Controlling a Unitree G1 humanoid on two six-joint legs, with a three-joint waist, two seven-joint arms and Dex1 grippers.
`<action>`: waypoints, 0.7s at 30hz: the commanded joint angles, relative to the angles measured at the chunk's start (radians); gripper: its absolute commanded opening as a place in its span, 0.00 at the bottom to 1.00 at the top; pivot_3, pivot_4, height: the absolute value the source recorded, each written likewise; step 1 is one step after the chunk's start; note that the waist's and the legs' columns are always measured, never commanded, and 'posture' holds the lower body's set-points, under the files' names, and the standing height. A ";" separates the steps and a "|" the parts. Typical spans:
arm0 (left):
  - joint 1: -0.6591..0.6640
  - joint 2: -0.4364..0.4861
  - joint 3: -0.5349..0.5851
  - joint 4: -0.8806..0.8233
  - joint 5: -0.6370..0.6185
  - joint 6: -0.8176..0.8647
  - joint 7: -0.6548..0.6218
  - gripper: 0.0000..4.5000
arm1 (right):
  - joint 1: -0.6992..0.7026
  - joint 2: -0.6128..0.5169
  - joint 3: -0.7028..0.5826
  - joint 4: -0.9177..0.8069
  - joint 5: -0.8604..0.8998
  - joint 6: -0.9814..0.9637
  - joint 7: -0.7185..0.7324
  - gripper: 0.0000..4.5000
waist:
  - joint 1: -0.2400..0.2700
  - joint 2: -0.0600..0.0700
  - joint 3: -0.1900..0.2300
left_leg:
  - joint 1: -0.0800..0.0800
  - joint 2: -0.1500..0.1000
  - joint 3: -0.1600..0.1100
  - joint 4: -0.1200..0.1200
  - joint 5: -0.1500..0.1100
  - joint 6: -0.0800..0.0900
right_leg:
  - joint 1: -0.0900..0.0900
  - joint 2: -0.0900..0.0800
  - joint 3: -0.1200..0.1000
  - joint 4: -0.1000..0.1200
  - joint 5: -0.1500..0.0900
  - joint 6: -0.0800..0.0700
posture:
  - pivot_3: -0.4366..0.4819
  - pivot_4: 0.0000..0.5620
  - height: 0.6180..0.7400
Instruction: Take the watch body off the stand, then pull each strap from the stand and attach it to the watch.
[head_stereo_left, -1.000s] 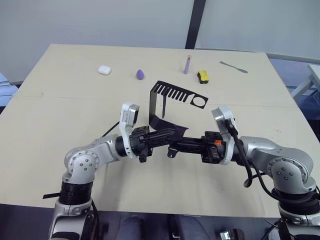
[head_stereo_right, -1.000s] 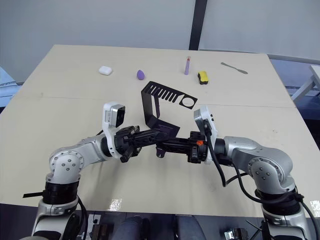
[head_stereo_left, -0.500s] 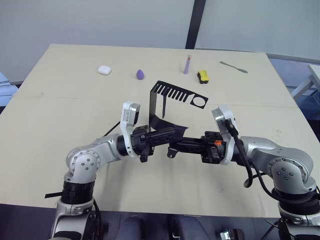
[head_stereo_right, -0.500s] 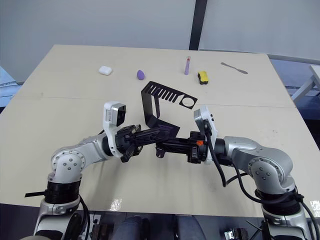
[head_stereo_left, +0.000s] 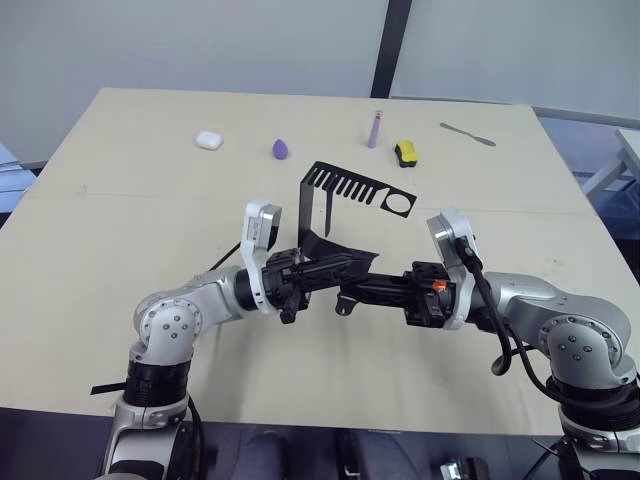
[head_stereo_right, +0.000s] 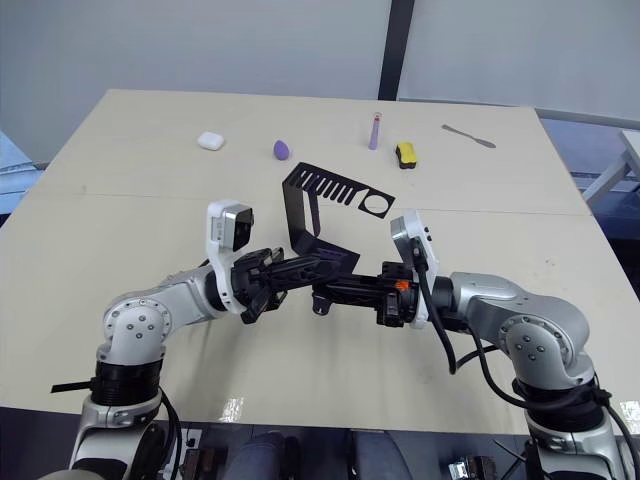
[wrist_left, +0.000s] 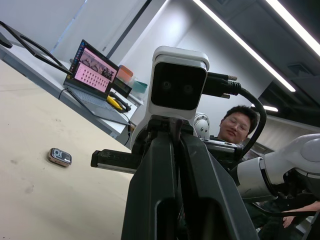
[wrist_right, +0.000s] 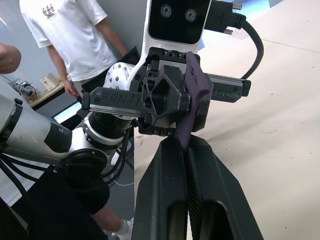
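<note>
1. Where the two arms meet over the front of a pale table (head_stereo_left: 120, 230), the left gripper (head_stereo_left: 345, 268) and right gripper (head_stereo_left: 352, 291) point at each other, tips almost touching.
2. Between them is a dark purple strap (wrist_right: 194, 95). In the right wrist view, the right gripper's fingers (wrist_right: 165, 200) are pressed together on one end of it, and the strap runs up across the front of the left gripper.
3. In the left wrist view, the left gripper's fingers (wrist_left: 155, 200) sit narrow, nearly together. Whether they also pinch the strap cannot be told.
4. Just behind the grippers is the stand (head_stereo_left: 330, 205), a black bent bracket. Its flat base is up off the table, and its slotted top arm with a round hole reaches toward the robot's right.
5. A small watch body (wrist_left: 60, 156) lies flat on the table, apart from the grippers, seen in the left wrist view.
6. Along the far side of the table, from left to right, lie a white case (head_stereo_left: 208, 140), a purple egg-shaped thing (head_stereo_left: 281, 148), a pale purple tube (head_stereo_left: 374, 128), a yellow-and-black block (head_stereo_left: 406, 152) and a grey metal tool (head_stereo_left: 466, 134).
7. Two people (wrist_right: 70, 35) stand in the background behind the arms.
</note>
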 joint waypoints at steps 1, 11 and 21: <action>-0.024 0.013 0.006 -0.015 -0.032 -0.001 -0.033 0.05 | 0.006 -0.024 -0.025 -0.042 -0.011 -0.017 -0.016 0.00 | 0.000 0.000 0.000 | 0.000 0.000 0.000 0.000 0.000 0.000 | 0.000 0.000 0.000 0.000 0.000 0.000 | 0.48 0.27 1.00; -0.063 0.193 -0.040 -0.007 0.083 -0.045 -0.217 0.00 | 0.262 -0.148 -0.276 -0.190 0.027 -0.037 -0.091 0.97 | 0.002 0.001 0.000 | -0.003 0.000 -0.003 0.000 0.000 0.000 | 0.000 0.000 -0.002 -0.003 0.000 0.000 | 0.48 0.27 1.00; -0.084 0.291 -0.114 0.051 0.244 -0.179 -0.410 0.00 | 0.785 -0.077 -0.625 -0.363 -0.093 -0.151 -0.211 0.99 | 0.006 0.002 0.001 | -0.009 0.000 -0.011 -0.002 0.000 -0.001 | 0.000 0.000 -0.009 -0.009 0.000 0.000 | 0.48 0.27 1.00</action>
